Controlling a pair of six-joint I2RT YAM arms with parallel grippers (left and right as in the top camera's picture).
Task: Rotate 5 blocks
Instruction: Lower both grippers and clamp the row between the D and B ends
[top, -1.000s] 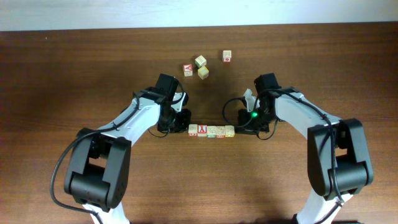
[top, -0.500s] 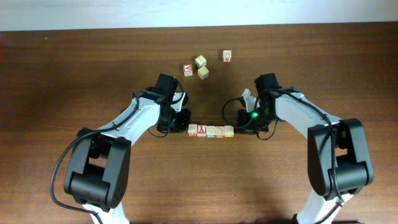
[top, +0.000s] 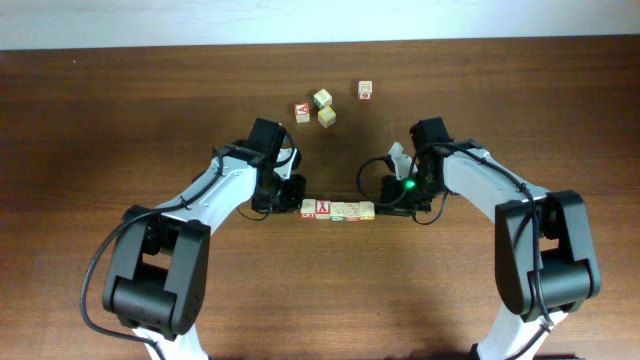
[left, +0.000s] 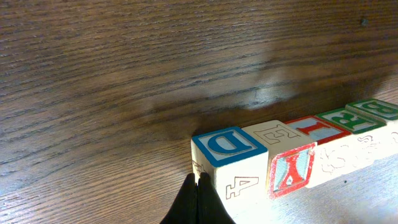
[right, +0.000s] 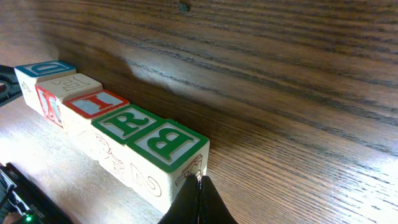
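Open room: bare wood on both long sides of the row; four loose blocks (top: 327, 116) sit well apart, toward the far edge.
Surface: dark wooden table (top: 100, 120).
Blocks: five touching in a row (top: 339, 209) mid-table, between my grippers.
Left gripper (left: 199, 198): closed, empty, tips against the D block (left: 227, 149).
Right gripper (right: 199, 194): closed, empty, tips against the B block (right: 168, 144).
Pose: left arm (top: 215, 192) and right arm (top: 485, 182) both reach inward, wrists low.

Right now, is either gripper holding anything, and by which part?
Nothing is gripped. The shut left gripper touches the blue-D end of the row of five pale wooden alphabet cubes; the shut right gripper touches its green-B end.
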